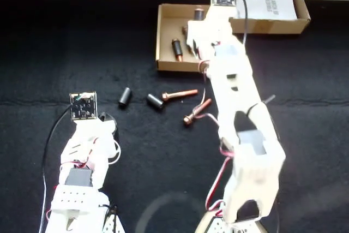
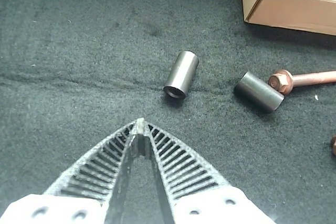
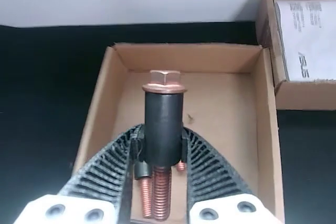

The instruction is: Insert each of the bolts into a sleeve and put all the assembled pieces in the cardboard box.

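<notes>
1. Cardboard box (image 1: 169, 25): open, on the far side of the black cloth (image 1: 65, 53). Two finished pieces lie inside, side by side on the floor.
2. Right claw (image 3: 163, 132): above the box, clamped on the held piece (image 3: 164, 108), a dark sleeve with a copper bolt through it. The hex head sits on the sleeve's top end and the thread sticks out below.
3. Left claw (image 2: 140, 125): fingers together with nothing between them, low over the cloth. It points toward the loose sleeves but stops short of them.
4. Loose sleeves: the first sleeve (image 1: 125, 96) and second sleeve (image 1: 155, 101) lie on their sides on the cloth, near each other but apart.
5. Loose bolts: the far bolt (image 1: 180, 94) lies with its head just beside the second sleeve. The near bolt (image 1: 197, 111) lies close by, next to the right arm.
6. Second box (image 1: 272, 25): directly beside the cardboard box, with a printed sheet (image 1: 270, 3) inside.
</notes>
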Controlling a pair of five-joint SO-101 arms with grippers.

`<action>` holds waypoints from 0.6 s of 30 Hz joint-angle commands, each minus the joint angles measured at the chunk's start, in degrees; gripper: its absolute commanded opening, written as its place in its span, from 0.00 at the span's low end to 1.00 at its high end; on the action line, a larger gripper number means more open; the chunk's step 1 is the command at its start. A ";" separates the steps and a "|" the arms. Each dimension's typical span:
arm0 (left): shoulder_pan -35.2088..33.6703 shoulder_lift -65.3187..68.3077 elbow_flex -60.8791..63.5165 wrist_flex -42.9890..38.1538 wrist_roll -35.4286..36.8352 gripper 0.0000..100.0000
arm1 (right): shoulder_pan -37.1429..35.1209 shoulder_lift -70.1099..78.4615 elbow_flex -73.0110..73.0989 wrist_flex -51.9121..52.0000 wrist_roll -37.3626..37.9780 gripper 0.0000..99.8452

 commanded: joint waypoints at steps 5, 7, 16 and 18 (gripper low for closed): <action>-0.48 -1.01 1.54 0.09 -0.26 0.02 | 1.89 13.93 -15.52 0.31 -0.53 0.01; -0.48 -1.01 1.54 0.09 -0.26 0.02 | 1.89 17.54 -17.89 0.31 -0.53 0.01; -0.48 -1.10 1.54 -0.09 -0.35 0.02 | 1.63 31.08 -31.69 0.40 -0.18 0.03; -0.48 -1.10 1.54 -0.09 -0.35 0.02 | 1.63 32.40 -33.80 0.75 -0.18 0.07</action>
